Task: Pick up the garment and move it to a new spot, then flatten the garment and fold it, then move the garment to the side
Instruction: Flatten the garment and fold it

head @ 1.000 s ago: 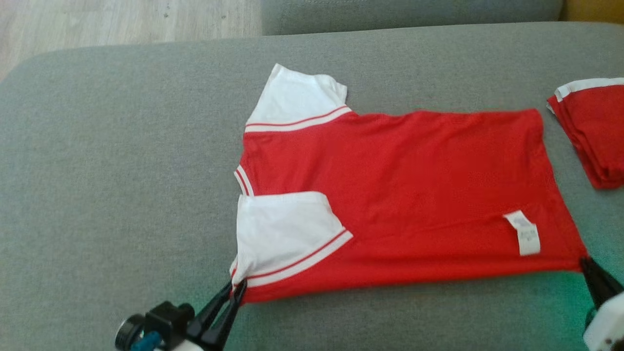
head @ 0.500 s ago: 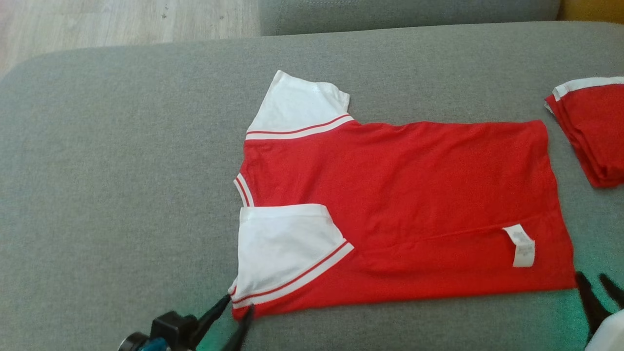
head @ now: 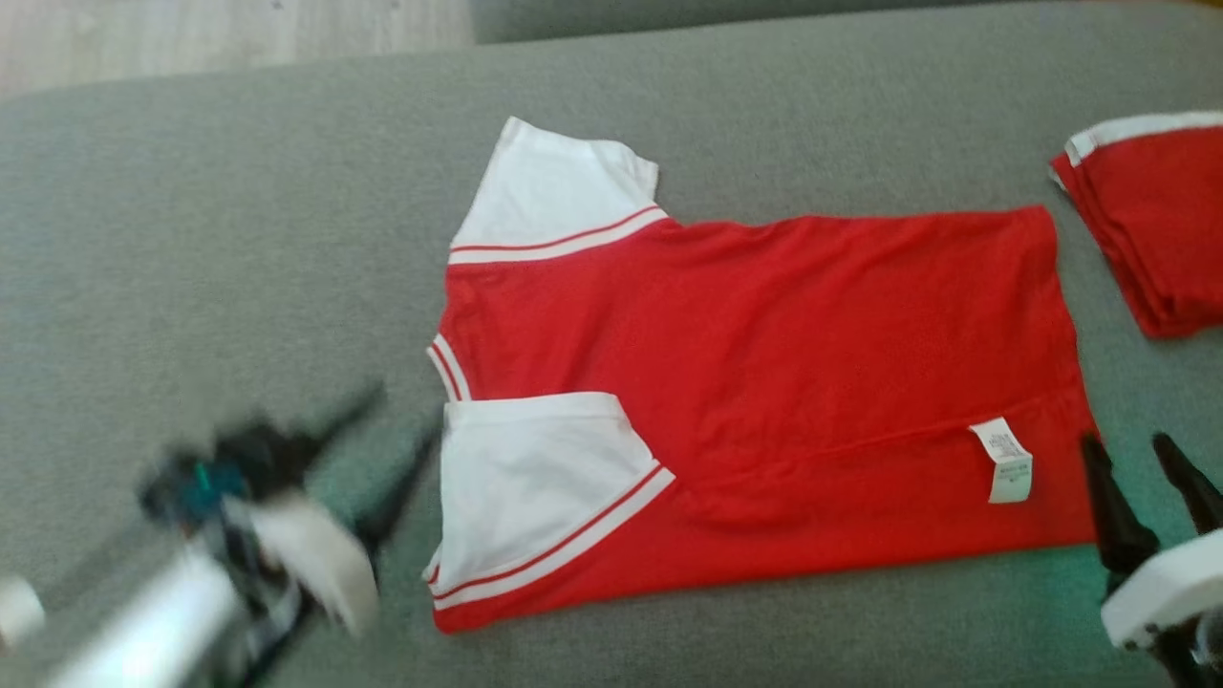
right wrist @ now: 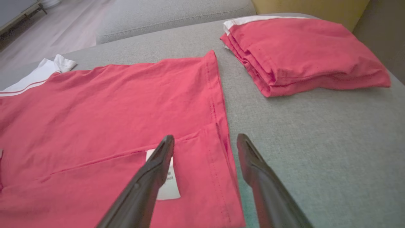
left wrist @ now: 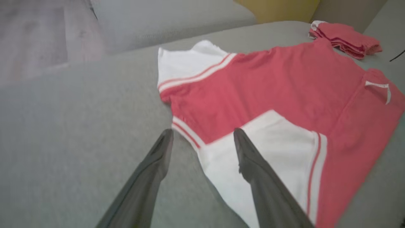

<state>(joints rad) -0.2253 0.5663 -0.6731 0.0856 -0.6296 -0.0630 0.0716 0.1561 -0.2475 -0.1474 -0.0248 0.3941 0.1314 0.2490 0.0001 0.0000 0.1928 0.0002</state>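
The garment (head: 764, 363) is a red shirt with white sleeves, lying flat on the grey cushion (head: 191, 239). Its near long edge is folded over, so one white sleeve (head: 535, 487) and a white label (head: 1003, 463) lie on top. My left gripper (head: 401, 420) is blurred and open, just left of the collar and touching nothing. In the left wrist view the left gripper (left wrist: 202, 132) straddles the collar trim of the garment (left wrist: 284, 85) from above. My right gripper (head: 1127, 444) stands open beside the hem corner. In the right wrist view the right gripper (right wrist: 205, 136) hovers over the hem of the garment (right wrist: 126, 101).
A stack of folded red garments (head: 1161, 229) lies at the cushion's far right, also seen as the stack (right wrist: 300, 53) close beyond the hem. Another grey cushion (head: 669, 14) and pale wood floor (head: 191, 38) lie behind. Bare cushion stretches to the left.
Both grippers have opened and let go of the garment's near edge. The left arm has swung left and away from the sleeve corner. The camera has shifted a little.
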